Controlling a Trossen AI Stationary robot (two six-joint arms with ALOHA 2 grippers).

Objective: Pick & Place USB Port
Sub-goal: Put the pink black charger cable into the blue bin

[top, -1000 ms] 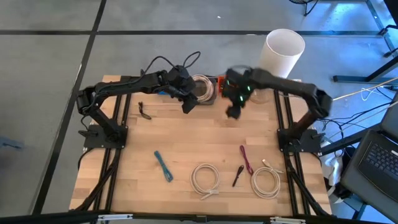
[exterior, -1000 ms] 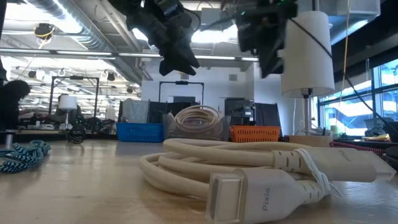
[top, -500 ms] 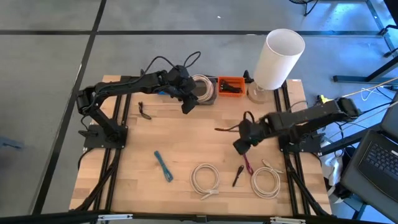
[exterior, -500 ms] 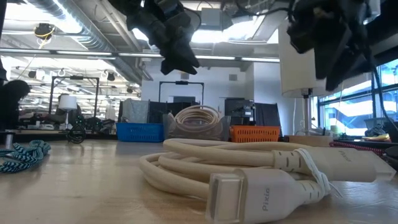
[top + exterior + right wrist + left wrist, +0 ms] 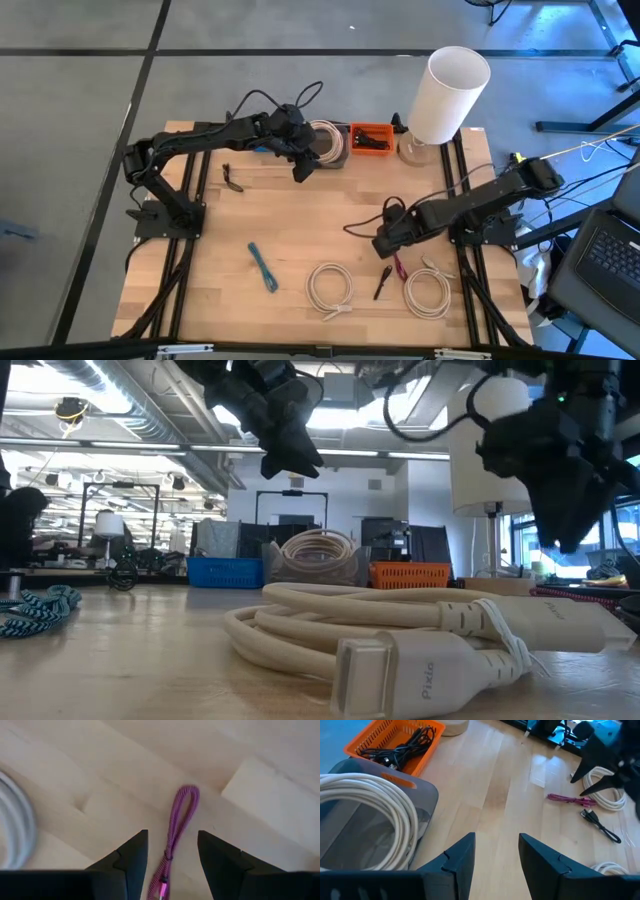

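A wooden table is seen from above, with both dark arms reaching over it. A large white lamp stands upright at the far right corner, and just beside it, along the far edge, an orange basket filled with black cords is set next to a grey bin holding a coil of white cable. On the near part of the table two more white cable coils are laid, one near the middle and one toward the right; a blue braided cable is placed to the left of them and a short black cable between them. The pink braided cable, doubled into a narrow loop, is lying flat on the wood in the near right area, between the black cable and the right-hand coil. The right gripper is held low directly over this pink cable, its fingers spread apart with the cable lined up in the gap between them; nothing is gripped. The left gripper is held raised at the far side of the table, just beside the grey bin, its fingers likewise parted and empty.
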